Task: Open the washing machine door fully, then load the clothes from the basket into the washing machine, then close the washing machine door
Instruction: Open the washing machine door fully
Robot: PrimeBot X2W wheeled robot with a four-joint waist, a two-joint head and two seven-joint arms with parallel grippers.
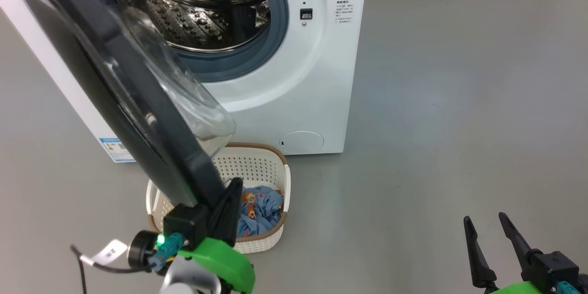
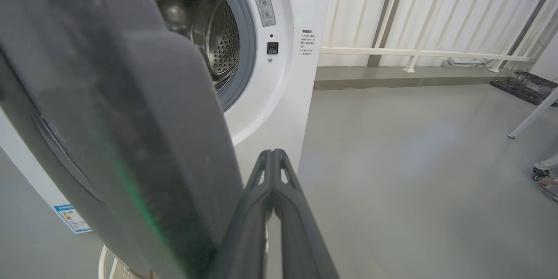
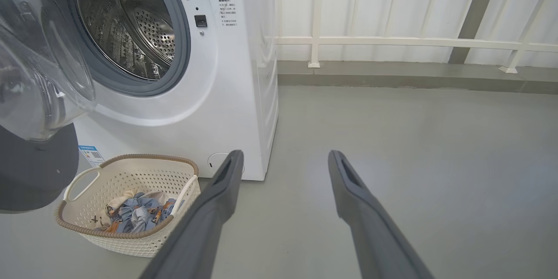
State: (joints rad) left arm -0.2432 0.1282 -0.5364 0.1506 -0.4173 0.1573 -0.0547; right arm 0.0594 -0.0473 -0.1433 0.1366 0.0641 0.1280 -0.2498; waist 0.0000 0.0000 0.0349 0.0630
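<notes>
Door stands half open on your left. Your left gripper, fingers pressed together and empty, is just right of its lower rim, so I think this is the nearer arm to push the door further left. Under that rim stands the basket with the clothes. Your right gripper hangs spread and empty, well apart.

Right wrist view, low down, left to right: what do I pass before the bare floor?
washing machine door → basket → right hand, fingers apart
</notes>
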